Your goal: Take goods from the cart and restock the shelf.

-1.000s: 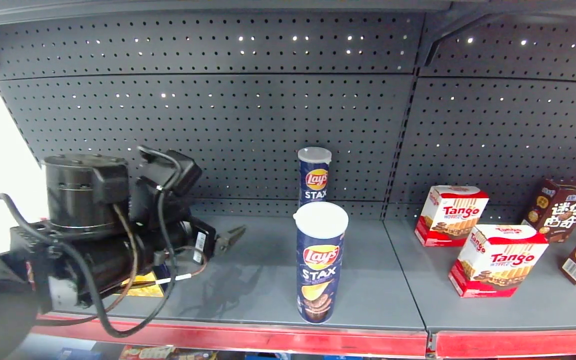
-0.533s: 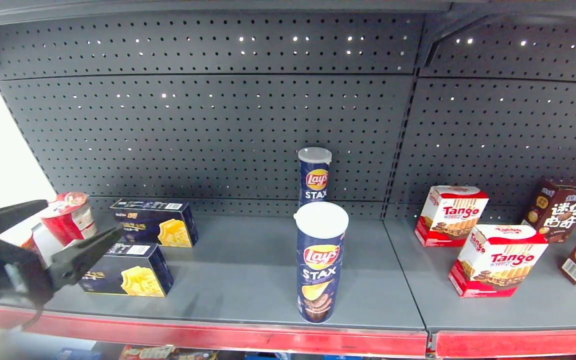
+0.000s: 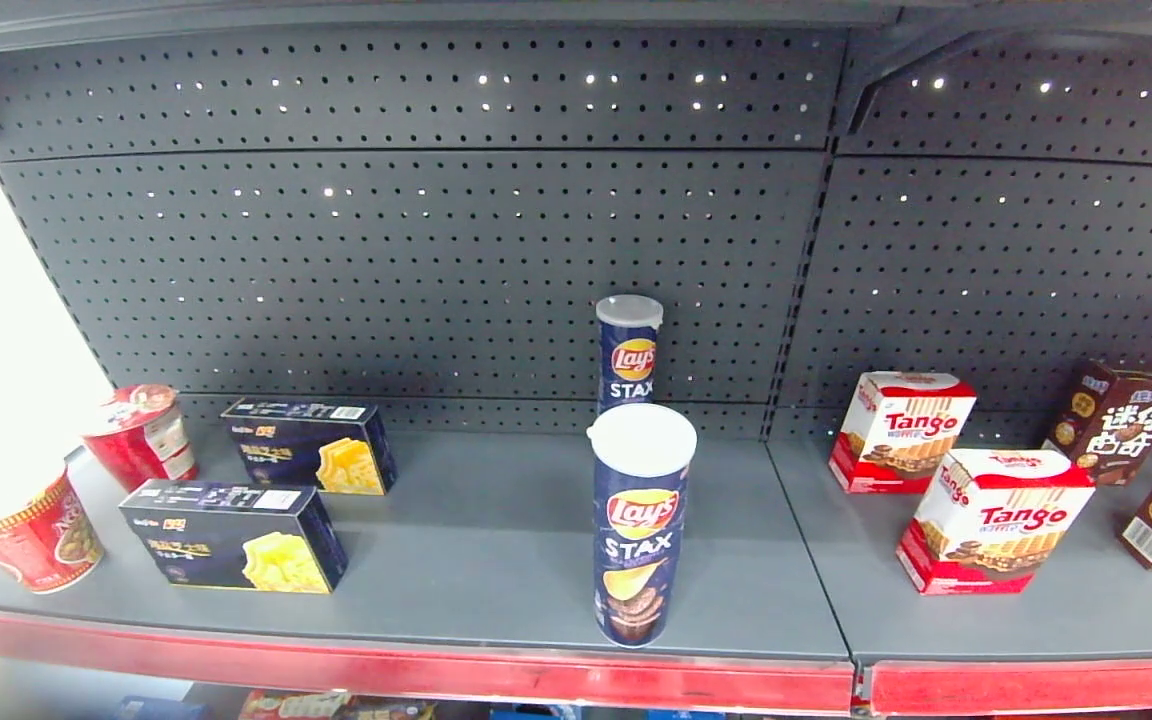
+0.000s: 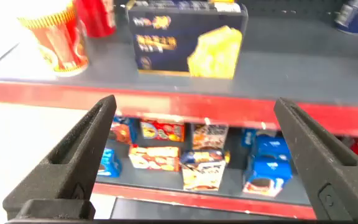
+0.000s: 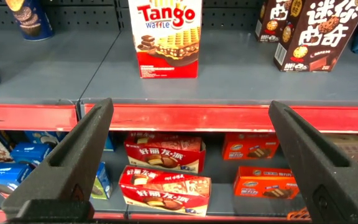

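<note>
On the grey shelf [image 3: 496, 540], two dark blue boxes with yellow print lie at the left, one in front [image 3: 236, 535] and one behind [image 3: 311, 458]. My left gripper [image 4: 194, 102] is open and empty. It hangs in front of the shelf's red edge [image 4: 166, 102], a little below the front blue box [image 4: 185, 40]. My right gripper [image 5: 191, 104] is open too, with nothing in it, level with the red edge below a waffle box [image 5: 168, 37].
Two red cups [image 3: 36, 535] [image 3: 141, 432] stand at the far left. Two chip cans [image 3: 639, 525] [image 3: 628, 350] stand mid-shelf. Waffle boxes [image 3: 996, 520] and brown boxes [image 3: 1116, 420] sit at the right. A lower shelf [image 5: 166, 168] holds several boxes.
My left arm drew back off the shelf to the left and out of the head view, its gripper open. The front blue box stays lying where the arm was.
</note>
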Tool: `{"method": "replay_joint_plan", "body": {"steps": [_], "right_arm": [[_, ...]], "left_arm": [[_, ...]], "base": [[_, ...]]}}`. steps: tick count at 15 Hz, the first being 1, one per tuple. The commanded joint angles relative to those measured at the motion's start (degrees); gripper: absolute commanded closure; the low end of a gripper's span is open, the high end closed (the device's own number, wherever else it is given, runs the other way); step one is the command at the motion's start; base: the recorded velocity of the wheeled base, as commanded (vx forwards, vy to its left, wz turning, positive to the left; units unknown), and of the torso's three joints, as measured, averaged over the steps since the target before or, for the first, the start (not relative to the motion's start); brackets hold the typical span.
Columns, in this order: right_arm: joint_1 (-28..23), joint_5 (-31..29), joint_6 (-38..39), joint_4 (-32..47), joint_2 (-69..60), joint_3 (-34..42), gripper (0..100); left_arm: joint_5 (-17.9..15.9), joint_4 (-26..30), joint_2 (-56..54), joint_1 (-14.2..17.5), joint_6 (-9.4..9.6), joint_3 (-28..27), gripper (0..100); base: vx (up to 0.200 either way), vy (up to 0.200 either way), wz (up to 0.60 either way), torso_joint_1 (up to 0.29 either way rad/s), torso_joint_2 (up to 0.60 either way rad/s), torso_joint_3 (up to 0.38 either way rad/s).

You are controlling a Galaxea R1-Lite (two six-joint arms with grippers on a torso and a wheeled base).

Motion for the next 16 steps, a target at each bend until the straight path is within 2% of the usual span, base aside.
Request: {"method": "replay_joint_plan", "body": {"steps": [1, 2, 4, 6, 7, 8, 10, 16], "right_arm": [[-0.1, 0.0, 0.0, 0.0, 0.1, 0.0, 0], [-0.1, 0.0, 0.0, 0.0, 0.1, 0.0, 0], [0.0, 0.0, 0.0, 0.0, 0.1, 0.0, 0], [0.0, 0.0, 0.0, 0.0, 0.1, 0.0, 0], [0.0, 0.0, 0.0, 0.0, 0.1, 0.0, 0], [0.0, 0.0, 0.0, 0.0, 0.1, 0.0, 0], [0.0, 0.0, 0.0, 0.0, 0.1, 0.0, 0], [0.0, 0.0, 0.0, 0.0, 0.1, 0.0, 0]], "left_arm": [[-5.0, 6.9, -15.2, 2.1, 1.85, 0.5, 0], [-6.5, 6.9, -15.9, 1.9, 2.91, 0.5, 0], [-6.9, 6.8, -16.2, 1.9, 2.65, 0.5, 0], [-0.8, 7.7, -16.2, 1.9, 2.56, 1.2, 0], [0.0, 7.8, -16.3, 1.9, 2.65, 1.2, 0], [-0.7, 7.9, -16.2, 1.9, 2.65, 1.2, 0], [-5.4, 8.0, -16.2, 1.7, 2.73, 1.2, 0], [-5.3, 8.0, -16.2, 1.8, 2.47, 1.2, 0]], "base": [[0.000, 0.000, 0.00, 0.000, 0.00, 0.000], [0.000, 0.000, 0.00, 0.000, 0.00, 0.000], [0.000, 0.000, 0.00, 0.000, 0.00, 0.000], [0.000, 0.000, 0.00, 0.000, 0.00, 0.000], [0.000, 0.000, 0.00, 0.000, 0.00, 0.000], [0.000, 0.000, 0.00, 0.000, 0.00, 0.000], [0.000, 0.000, 0.00, 0.000, 0.00, 0.000], [0.000, 0.000, 0.00, 0.000, 0.00, 0.000]]}}
